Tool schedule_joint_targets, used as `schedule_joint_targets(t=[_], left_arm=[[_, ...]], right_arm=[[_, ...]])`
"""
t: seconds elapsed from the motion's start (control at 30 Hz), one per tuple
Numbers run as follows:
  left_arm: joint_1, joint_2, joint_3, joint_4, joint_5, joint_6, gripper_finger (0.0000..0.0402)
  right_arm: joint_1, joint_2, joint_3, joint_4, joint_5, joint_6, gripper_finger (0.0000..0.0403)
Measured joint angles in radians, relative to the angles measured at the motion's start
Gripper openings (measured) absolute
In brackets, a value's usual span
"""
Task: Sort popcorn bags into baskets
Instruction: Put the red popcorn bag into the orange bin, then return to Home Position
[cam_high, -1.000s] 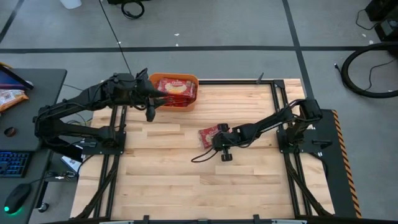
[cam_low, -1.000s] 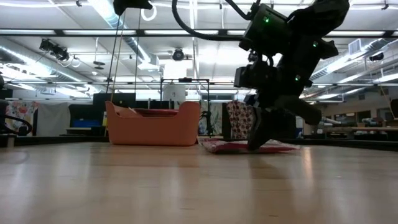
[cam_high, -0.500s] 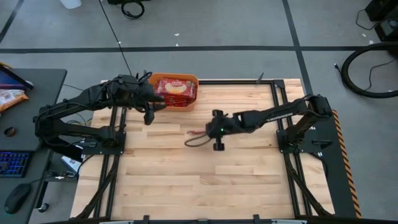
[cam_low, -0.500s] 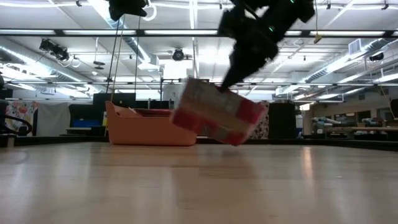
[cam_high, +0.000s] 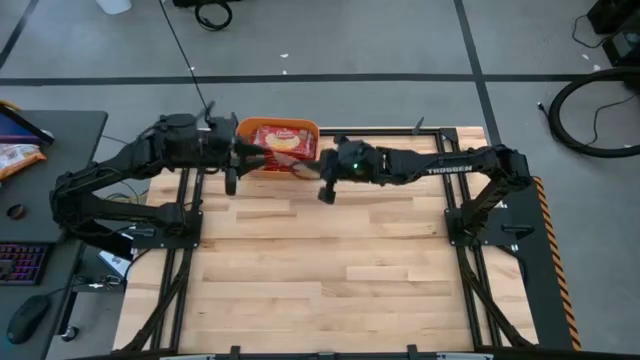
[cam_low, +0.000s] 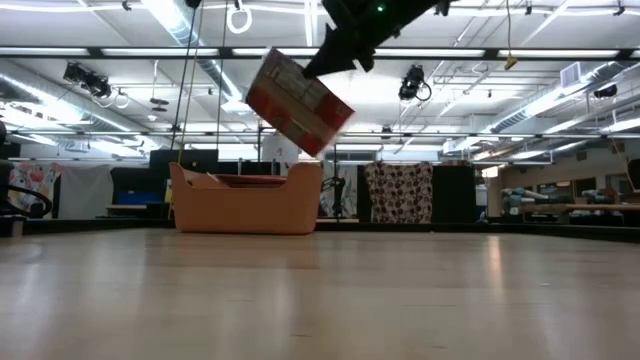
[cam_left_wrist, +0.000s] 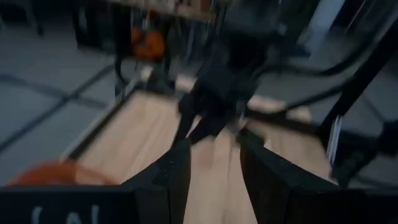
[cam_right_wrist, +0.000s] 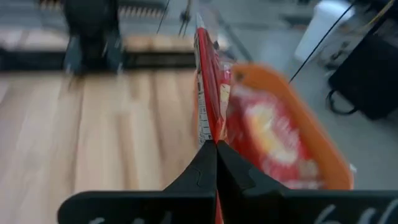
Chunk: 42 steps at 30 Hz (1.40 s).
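Observation:
My right gripper is shut on one red popcorn bag with a cream centre and holds it in the air at the right near corner of the orange basket. The low view shows the bag tilted above the basket's rim. More red packets lie inside the basket. My left gripper hovers open beside the basket's left wall. Its wrist view looks across the table at the other arm's gripper. My right gripper pinches the popcorn bag between both fingers by one edge. In the right wrist view the bag shows edge-on, running straight out ahead of the fingers. It is lifted clear, tilted, and hangs down to the left of the gripper, above the basket.
The basket stands at the table's far edge, left of centre. Bare wooden table spreads toward the near edge. A black frame rail runs along the far edge. A desk with a keyboard and mouse lies left of the table.
My right gripper, shut on a packet that lay at the table's middle, has lifted it clear and carried it up and toward the far left, as far as the basket. The packet went from flat on the wood to tilted high in the air. My left gripper stayed about where it was.

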Motion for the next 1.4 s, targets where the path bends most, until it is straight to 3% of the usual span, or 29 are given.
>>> schedule_joint_targets(t=[0.23,0.4,0.67,1.0,1.23,1.4], left_arm=[[0.0,-0.01,0.0,0.224,0.0,-0.08,0.0143],[0.0,-0.009,0.001,0.302,0.002,-0.11,0.0143],[0.0,-0.008,0.001,0.312,0.002,-0.111,0.0143],[0.0,-0.008,0.001,0.303,0.002,-0.206,0.0143],[0.0,-0.008,0.001,0.293,0.031,-0.234,0.0143],[0.003,-0.016,0.001,0.271,0.101,-0.234,0.0143]], right_arm=[[-0.056,0.02,0.0,0.231,0.017,-0.004,0.0001],[-0.081,0.103,0.035,0.361,0.053,-0.07,0.0],[-0.129,0.31,0.246,0.344,0.052,-0.154,0.0],[-0.219,0.52,0.476,0.103,0.055,-0.17,0.0019],[-0.237,0.542,0.485,0.099,-0.052,-0.154,0.0063],[-0.237,0.494,0.483,0.021,-0.022,-0.151,0.0091]])
